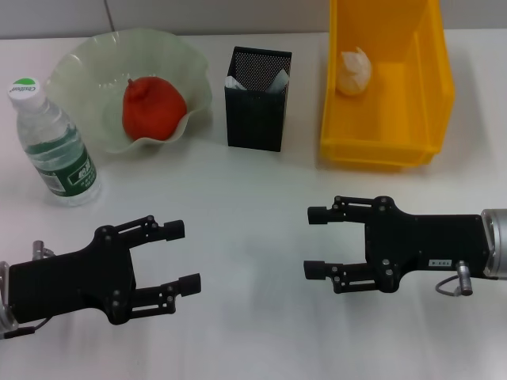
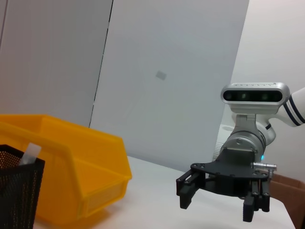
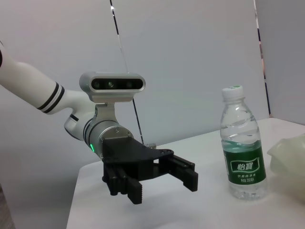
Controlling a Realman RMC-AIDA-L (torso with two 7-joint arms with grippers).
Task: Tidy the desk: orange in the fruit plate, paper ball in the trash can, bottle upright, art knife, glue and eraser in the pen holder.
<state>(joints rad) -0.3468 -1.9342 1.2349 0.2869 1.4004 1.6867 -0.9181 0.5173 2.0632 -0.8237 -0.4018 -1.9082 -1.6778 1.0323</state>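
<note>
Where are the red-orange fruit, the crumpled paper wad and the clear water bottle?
Red-orange round fruit (image 1: 153, 107): head view, middle of its skin, inside the green bowl.
Crumpled white paper wad (image 1: 356, 72): head view, its centre, in the yellow bin.
Clear plastic water bottle (image 3: 242, 151): right wrist view, green label.

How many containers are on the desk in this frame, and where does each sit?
3. The fruit plate at back left holds the orange; the pen holder stands mid-back; the trash can at back right holds the paper ball.

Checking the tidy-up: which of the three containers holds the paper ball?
The yellow trash can holds the paper ball; the fruit plate holds the orange.
</note>
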